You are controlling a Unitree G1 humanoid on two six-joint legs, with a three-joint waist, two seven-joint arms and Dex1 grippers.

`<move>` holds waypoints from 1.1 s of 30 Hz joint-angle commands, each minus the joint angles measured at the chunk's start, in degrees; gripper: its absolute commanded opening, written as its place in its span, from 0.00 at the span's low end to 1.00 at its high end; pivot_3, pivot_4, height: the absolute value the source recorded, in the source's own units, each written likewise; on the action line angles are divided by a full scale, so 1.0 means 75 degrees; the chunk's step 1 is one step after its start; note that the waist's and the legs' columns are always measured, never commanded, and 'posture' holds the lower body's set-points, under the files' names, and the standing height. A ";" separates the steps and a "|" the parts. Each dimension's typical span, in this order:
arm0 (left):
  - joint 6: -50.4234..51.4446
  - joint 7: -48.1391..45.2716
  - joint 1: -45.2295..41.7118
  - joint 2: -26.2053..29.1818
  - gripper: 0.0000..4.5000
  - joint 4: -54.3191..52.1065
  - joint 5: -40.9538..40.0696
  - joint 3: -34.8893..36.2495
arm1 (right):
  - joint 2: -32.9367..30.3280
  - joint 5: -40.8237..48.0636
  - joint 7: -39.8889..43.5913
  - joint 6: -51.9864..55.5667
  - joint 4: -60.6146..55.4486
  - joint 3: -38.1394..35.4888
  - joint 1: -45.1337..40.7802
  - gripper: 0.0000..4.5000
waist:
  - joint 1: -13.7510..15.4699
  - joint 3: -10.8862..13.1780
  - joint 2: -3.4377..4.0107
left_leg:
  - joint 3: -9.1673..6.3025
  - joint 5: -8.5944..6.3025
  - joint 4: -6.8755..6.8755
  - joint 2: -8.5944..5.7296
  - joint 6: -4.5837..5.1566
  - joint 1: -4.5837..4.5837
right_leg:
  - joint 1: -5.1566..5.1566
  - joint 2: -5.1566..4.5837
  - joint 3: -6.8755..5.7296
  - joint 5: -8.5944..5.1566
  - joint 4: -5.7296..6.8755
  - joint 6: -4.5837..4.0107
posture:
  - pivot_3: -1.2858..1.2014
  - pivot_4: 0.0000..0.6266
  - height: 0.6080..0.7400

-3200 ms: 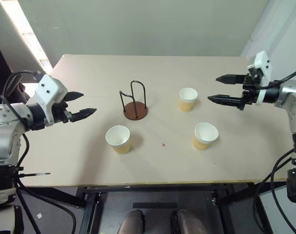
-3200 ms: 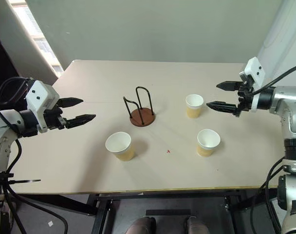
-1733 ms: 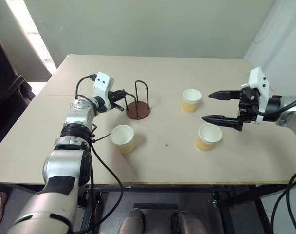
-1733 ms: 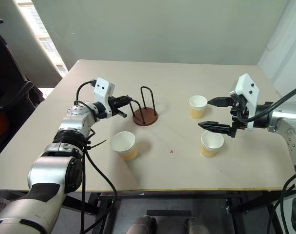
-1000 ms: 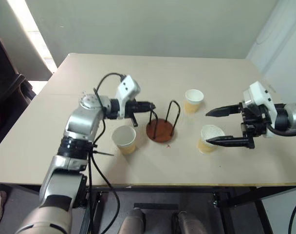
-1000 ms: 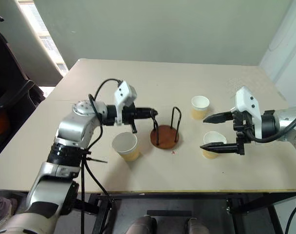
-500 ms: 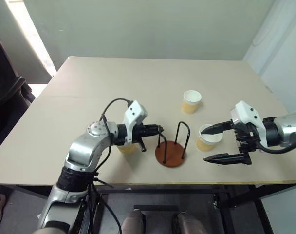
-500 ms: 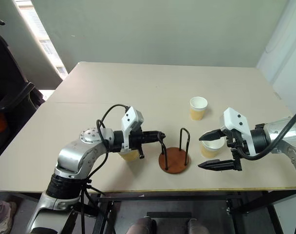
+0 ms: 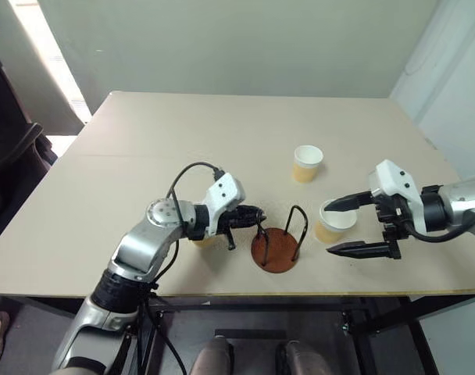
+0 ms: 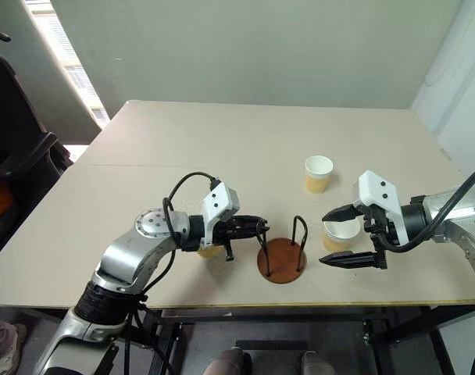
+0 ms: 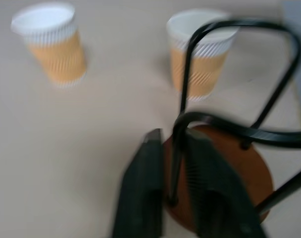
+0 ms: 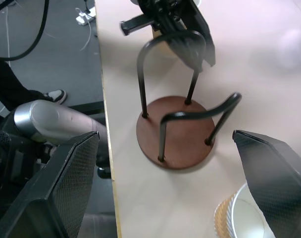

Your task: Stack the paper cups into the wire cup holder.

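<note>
I've got the wire cup holder (image 9: 277, 244) parked near the table's front edge — my left gripper (image 11: 171, 163) straddles one hoop, fingers slightly parted, so placing looks finished. My right gripper (image 9: 341, 226) is spread wide around the nearest paper cup (image 9: 332, 222), just right of the holder — next, close and lift.

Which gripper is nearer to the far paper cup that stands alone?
Right. The right gripper is open around the near cup, just this side of the far paper cup. The left gripper is at the wire cup holder, farther from it.
</note>
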 commanded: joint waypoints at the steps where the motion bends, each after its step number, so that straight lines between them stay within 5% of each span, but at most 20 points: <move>1: 0.0161 -0.0157 -0.0109 0.0181 0.49 -0.0376 -0.0130 0.0029 | -0.0207 -0.0274 0.0003 -0.0212 0.0023 0.0056 -0.0012 1.00 | -0.0001 0.0000 0.0000 | 0.0001 -0.0002 0.0000 0.0000 -0.0002 0.0000 | 0.0000 0.0000 0.0001 -0.0004 0.0000 0.0000 | 0.52 0.24 1.00; 5: 0.0191 -0.0292 -0.0120 0.0432 0.81 -0.0674 -0.0096 -0.0042 | -0.0308 -0.0680 0.0067 -0.0490 0.0317 0.0293 -0.0023 1.00 | -0.0002 0.0000 0.0000 | 0.0000 -0.0012 -0.0001 0.0000 -0.0006 0.0000 | -0.0001 0.0002 0.0001 -0.0017 -0.0001 0.0000 | 0.52 0.24 1.00; 18: -0.0711 -0.1181 -0.0332 0.2331 0.81 -0.0907 -0.0009 0.0656 | -0.0066 -0.2456 0.0504 -0.1684 0.1821 0.1717 -0.0801 1.00 | -0.0032 0.0001 0.0000 | -0.0010 -0.0049 -0.0005 0.0006 -0.0001 0.0001 | -0.0016 0.0002 0.0007 -0.0034 0.0005 -0.0010 | 0.52 0.24 1.00; 24: -0.0508 -0.2420 0.0023 0.3376 0.81 -0.1329 -0.1545 0.2178 | 0.0528 -0.3315 0.0637 -0.2375 0.2592 0.2371 -0.1215 1.00 | -0.0105 0.0002 -0.0001 | -0.0020 -0.0062 -0.0012 0.0012 -0.0006 0.0000 | -0.0030 -0.0001 0.0007 -0.0037 0.0010 -0.0027 | 0.52 0.24 1.00; 27: -0.0371 -0.2771 0.0409 0.3718 0.82 -0.1725 -0.2162 0.2737 | 0.0656 -0.3541 0.0678 -0.2564 0.2774 0.2440 -0.1259 0.87 | -0.0103 0.0002 0.0000 | -0.0020 -0.0086 -0.0014 0.0012 -0.0014 -0.0009 | -0.0046 -0.0003 0.0006 -0.0039 0.0020 -0.0032 | 0.52 0.24 1.00; 33: -0.0308 -0.2834 0.1096 0.4171 0.82 -0.1772 -0.2384 0.3253 | 0.0841 -0.3680 0.0830 -0.2775 0.2917 0.2408 -0.1404 0.39 | -0.0134 0.0002 0.0000 | -0.0021 -0.0117 -0.0012 0.0024 -0.0022 -0.0008 | -0.0054 -0.0006 0.0000 -0.0050 0.0021 -0.0051 | 0.52 0.24 1.00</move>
